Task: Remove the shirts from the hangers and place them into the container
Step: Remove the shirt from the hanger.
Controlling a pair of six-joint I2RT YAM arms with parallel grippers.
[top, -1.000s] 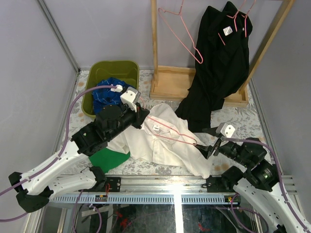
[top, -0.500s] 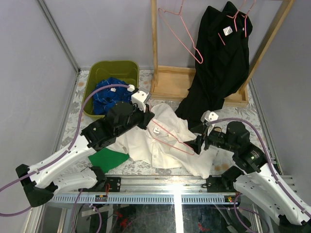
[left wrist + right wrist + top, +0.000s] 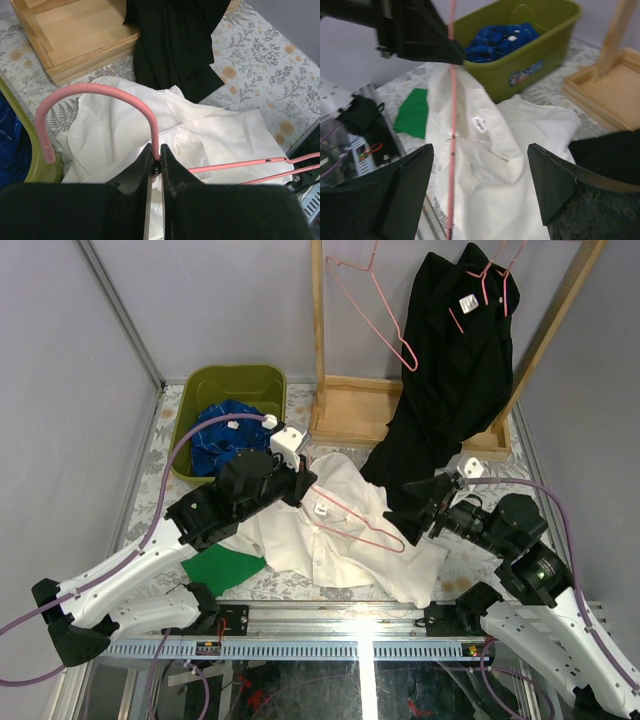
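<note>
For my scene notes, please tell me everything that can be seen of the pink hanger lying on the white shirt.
The pink hanger is thin wire, with a curved hook and two long arms. The left end effector is shut on its neck just below the hook. The arms run across the crumpled white shirt toward the open right end effector, which does not seem to touch them.
</note>
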